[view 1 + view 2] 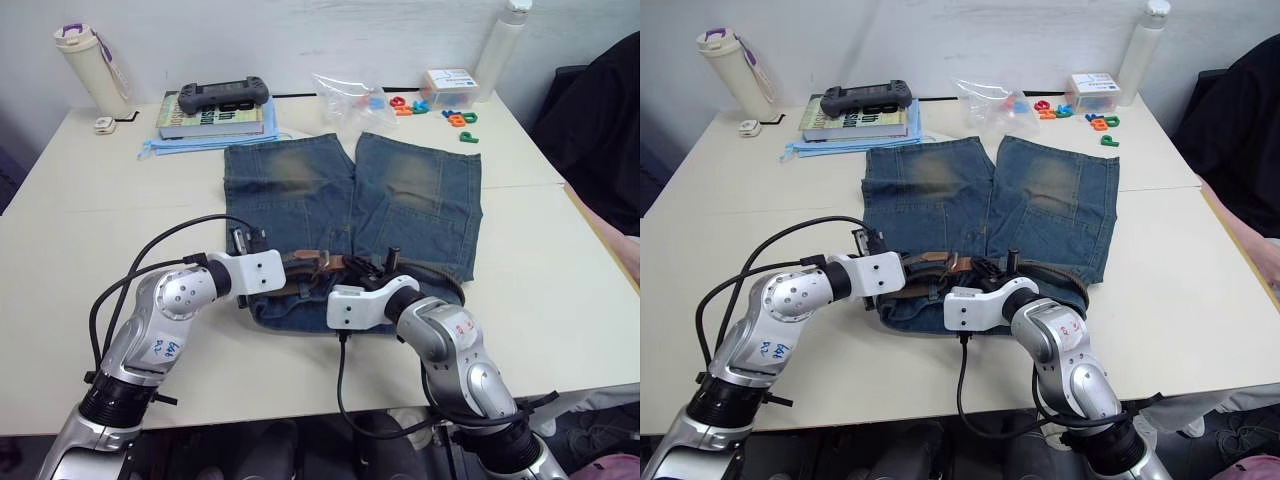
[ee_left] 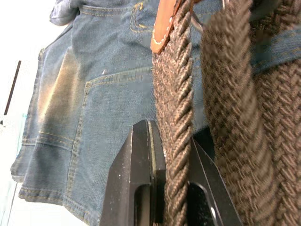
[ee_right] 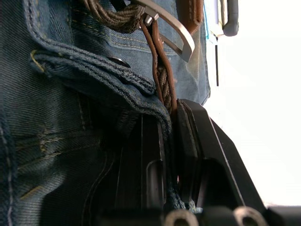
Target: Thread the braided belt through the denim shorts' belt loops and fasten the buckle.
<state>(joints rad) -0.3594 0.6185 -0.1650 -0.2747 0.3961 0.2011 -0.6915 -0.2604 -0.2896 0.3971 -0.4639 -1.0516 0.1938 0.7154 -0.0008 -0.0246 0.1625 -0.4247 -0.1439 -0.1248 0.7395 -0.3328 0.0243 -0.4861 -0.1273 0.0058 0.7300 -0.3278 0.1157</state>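
Pinching braided belt (image 2: 174, 141), buckle (image 3: 171, 33) on denim shorts (image 3: 56, 141)

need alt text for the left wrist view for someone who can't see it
Close-up of the left gripper, its two black fingers shut on a strand of the braided belt, dark brown with a tan leather tip. A second strand runs alongside. Behind them lie the denim shorts, blue with a faded yellowish patch and a stitched pocket seam.
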